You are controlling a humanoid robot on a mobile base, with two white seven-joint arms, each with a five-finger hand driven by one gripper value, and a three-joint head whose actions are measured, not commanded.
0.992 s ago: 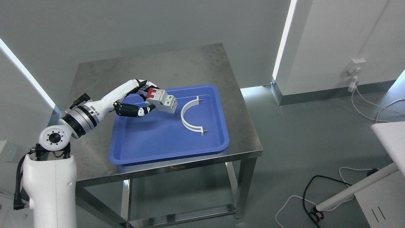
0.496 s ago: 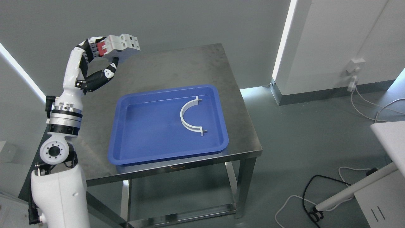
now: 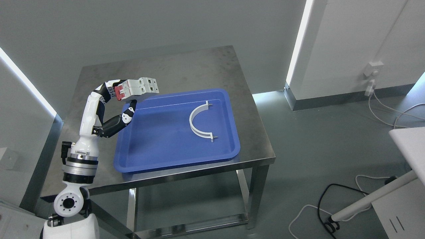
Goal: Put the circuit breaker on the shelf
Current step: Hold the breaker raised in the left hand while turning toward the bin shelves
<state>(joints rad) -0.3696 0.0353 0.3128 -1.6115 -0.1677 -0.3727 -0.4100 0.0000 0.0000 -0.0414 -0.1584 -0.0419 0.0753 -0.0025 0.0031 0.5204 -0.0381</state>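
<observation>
Grey-floored room with pale walls; steel worktop (image 3: 186, 69) at centre, four-legged, open underneath. Loose cables (image 3: 335, 212) are seen on the floor at lower right, beside a white stand. Item 1: left arm, entered from the lower left edge, raised upright over the worktop's left side. Item 2: left hand (image 3: 118, 99), fingers (image 3: 127, 114) closed around the circuit breaker (image 3: 137, 89), white-grey with a red switch, held in the air above the upper left corner of the tray, clear of all surfaces. Item 3: blue tray (image 3: 159, 156), set on the worktop. Item 4: white curved bracket (image 3: 196, 122), laid in the tray's right half. Wall socket (image 3: 373, 69) noted at far right.
</observation>
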